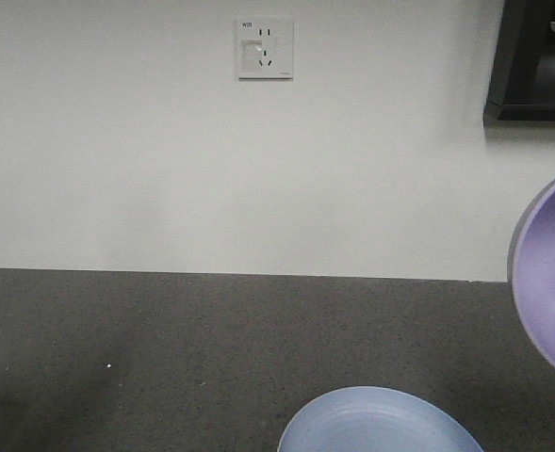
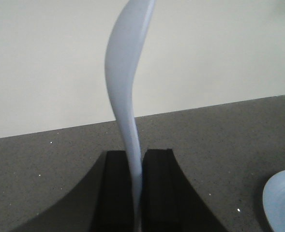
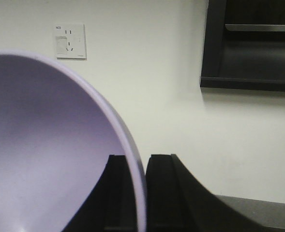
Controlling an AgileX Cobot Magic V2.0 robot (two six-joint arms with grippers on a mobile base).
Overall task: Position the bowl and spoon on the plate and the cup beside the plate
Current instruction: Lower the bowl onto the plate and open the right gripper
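Bowl [image 3: 45, 154] hangs tilted, rim pinched by the right gripper [image 3: 140, 193], high enough to clear the plate [image 1: 371, 428]. Left gripper [image 2: 135, 193] clamps the spoon [image 2: 125, 96] upright, probably awaiting its turn.

Kitchen-like: dark speckled countertop [image 1: 164, 358], wall socket [image 1: 264, 47], black shelf unit [image 3: 251, 48] (home or lab unclear).

dark grey speckled countertop [image 1: 164, 358], tiny white flecks in its surface, back edge meeting a plain white wall [image 1: 117, 169], round light blue plate [image 1: 376, 424] lying flat on it (cut off by the frame's lower edge)
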